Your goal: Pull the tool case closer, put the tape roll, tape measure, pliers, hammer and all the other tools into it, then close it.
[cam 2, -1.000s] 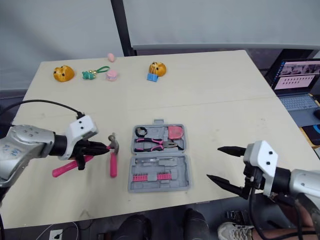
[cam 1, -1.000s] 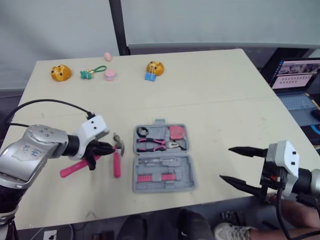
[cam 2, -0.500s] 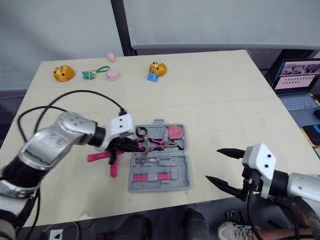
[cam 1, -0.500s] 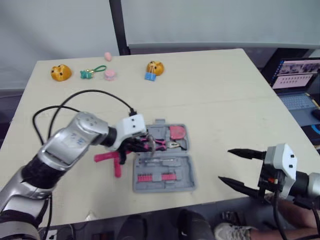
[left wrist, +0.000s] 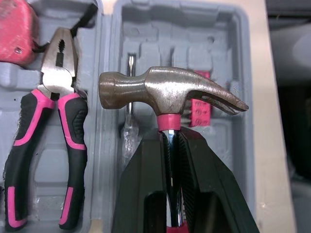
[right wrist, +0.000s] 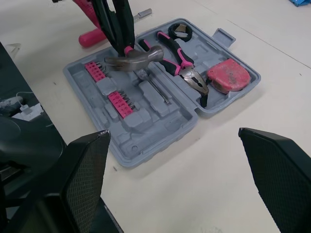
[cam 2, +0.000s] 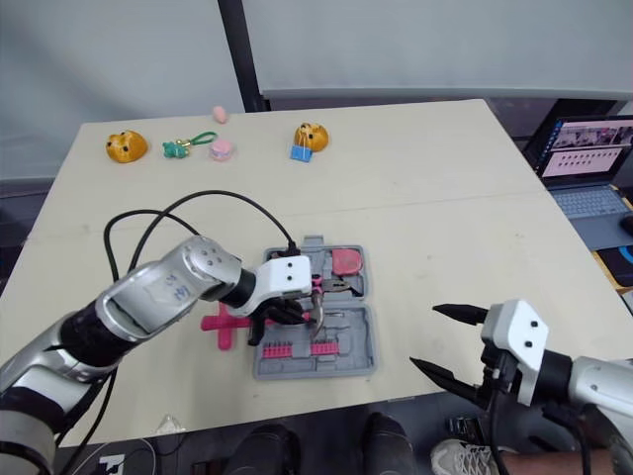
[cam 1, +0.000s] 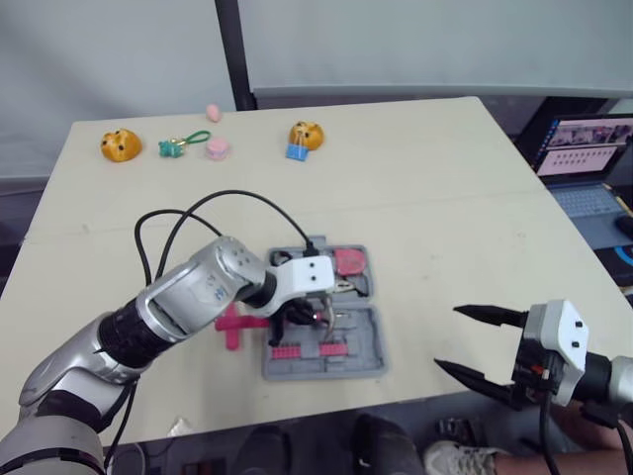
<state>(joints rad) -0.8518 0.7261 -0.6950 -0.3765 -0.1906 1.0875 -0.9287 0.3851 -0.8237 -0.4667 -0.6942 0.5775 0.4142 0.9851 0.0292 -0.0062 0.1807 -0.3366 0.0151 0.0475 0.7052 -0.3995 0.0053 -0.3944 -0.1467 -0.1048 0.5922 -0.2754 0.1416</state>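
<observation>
Above the tool case [right wrist: 165, 122], hammer [left wrist: 165, 92] pinched in left hand [left wrist: 170, 138]; right hand [cam 1: 446, 337] spread.

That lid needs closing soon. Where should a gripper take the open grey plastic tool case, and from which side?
Probably the small tab on the far edge of the grey plastic tool case, reached from the far side. The case lies flat open, hinged across its middle, and that tab alone juts past the rim. The right gripper is open and free.
</observation>
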